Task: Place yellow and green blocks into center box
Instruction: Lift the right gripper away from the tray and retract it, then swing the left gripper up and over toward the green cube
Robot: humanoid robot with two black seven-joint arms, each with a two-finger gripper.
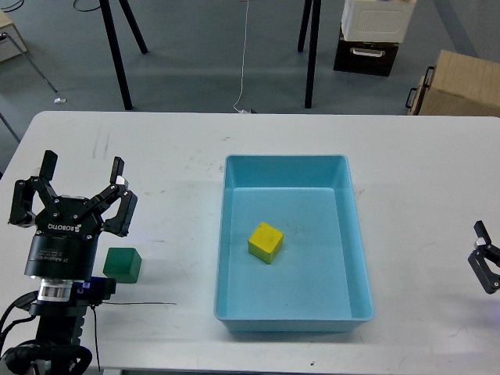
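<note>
The yellow block [266,241] lies inside the blue box [292,318] at the table's centre, left of the box's middle. The green block [123,264] sits on the white table to the left of the box. My left gripper [81,180] is open and empty; its body stands just left of the green block, with the fingertips beyond the block's far side. My right gripper [485,264] shows only partly at the right edge, low over the table, well right of the box; I cannot tell how its fingers stand.
The white table [180,164] spreads around the box. A thin black cable [141,304] runs along the table near the green block. Beyond the far edge are black stand legs [119,58], a cardboard box [457,84] and a white cabinet [376,19].
</note>
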